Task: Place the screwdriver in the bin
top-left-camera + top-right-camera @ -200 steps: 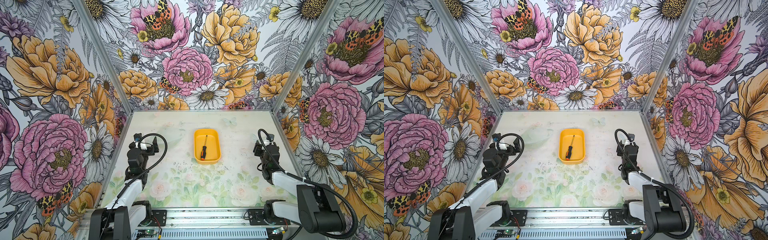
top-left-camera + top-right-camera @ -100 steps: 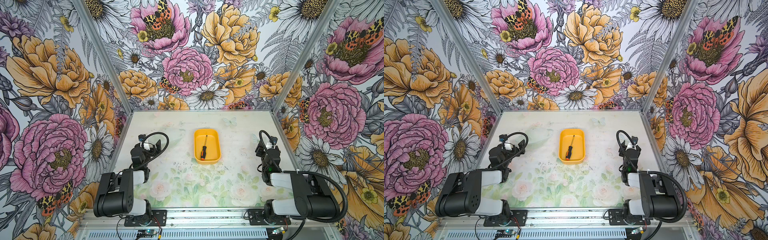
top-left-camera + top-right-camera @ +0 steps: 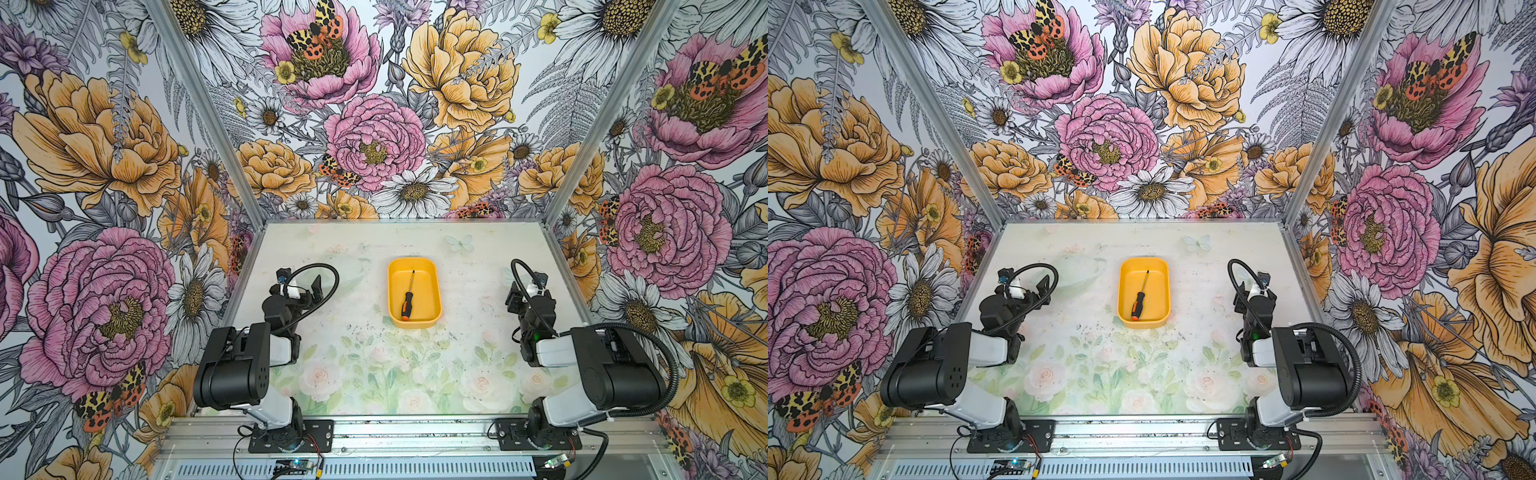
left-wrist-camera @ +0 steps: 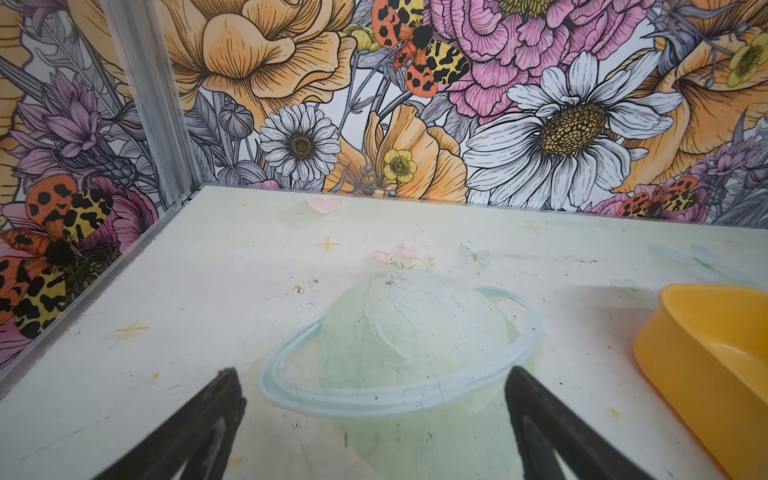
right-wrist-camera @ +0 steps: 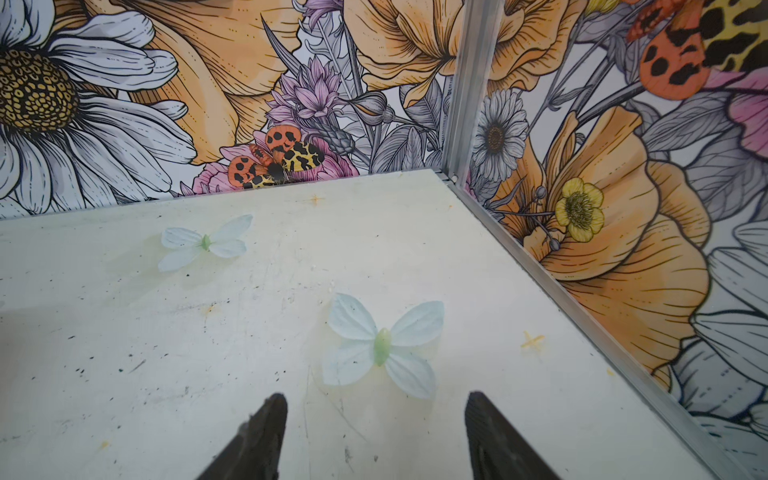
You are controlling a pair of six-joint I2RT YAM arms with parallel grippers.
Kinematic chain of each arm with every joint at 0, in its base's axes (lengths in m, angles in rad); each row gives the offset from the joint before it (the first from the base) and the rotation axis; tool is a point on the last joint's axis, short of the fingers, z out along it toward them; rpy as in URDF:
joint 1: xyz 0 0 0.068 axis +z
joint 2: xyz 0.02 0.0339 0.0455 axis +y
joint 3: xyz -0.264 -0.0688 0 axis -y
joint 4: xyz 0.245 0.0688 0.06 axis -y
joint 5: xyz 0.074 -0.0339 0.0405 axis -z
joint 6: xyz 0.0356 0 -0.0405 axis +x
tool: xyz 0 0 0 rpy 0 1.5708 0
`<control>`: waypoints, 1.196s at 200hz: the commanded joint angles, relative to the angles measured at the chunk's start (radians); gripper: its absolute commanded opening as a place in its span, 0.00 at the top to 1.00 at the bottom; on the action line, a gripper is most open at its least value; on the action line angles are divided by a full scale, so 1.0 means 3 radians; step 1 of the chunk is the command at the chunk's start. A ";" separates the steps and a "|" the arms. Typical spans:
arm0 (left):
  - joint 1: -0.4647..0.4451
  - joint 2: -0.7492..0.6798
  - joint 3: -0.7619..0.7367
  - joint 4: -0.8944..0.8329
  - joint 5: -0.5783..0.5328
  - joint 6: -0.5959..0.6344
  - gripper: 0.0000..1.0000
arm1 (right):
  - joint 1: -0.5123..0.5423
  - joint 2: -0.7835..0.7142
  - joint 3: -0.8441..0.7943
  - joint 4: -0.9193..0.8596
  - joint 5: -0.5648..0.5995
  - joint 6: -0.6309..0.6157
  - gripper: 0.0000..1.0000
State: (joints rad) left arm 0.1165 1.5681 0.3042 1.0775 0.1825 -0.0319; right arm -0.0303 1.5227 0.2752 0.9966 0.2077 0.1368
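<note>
Midway across the table (image 3: 374, 365) in both top views, the screwdriver (image 3: 408, 300) lies flat inside the bin (image 3: 415, 323). Its shaft points toward the upper frame, tilted slightly right, and its orange-ended handle is near the lower wall. At frame left of the bin, the left gripper (image 4: 372, 376) has its jaws spread wide and holds nothing. At frame right, the right gripper (image 5: 376, 397) has its jaws parted and is empty. Both look about equally near. The placing looks done, so no reach seems called for.
</note>
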 commanded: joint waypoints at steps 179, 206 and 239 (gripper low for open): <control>-0.0248 -0.0047 0.0250 -0.0462 -0.0543 0.0108 0.01 | 0.0015 0.0043 0.0346 -0.0359 -0.0144 -0.0067 0.00; -0.0254 -0.0047 0.0253 -0.0455 -0.0587 0.0104 0.01 | 0.0019 0.0033 0.0330 -0.0338 -0.0135 -0.0079 0.01; -0.0260 -0.0047 0.0239 -0.0444 -0.0638 0.0093 0.01 | 0.0019 0.0033 0.0326 -0.0336 -0.0139 -0.0078 0.00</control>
State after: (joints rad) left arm 0.0479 1.5669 0.3649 0.9382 0.0181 -0.0151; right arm -0.0296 1.5265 0.3614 0.8787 0.1776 0.1169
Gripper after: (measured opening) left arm 0.988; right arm 0.995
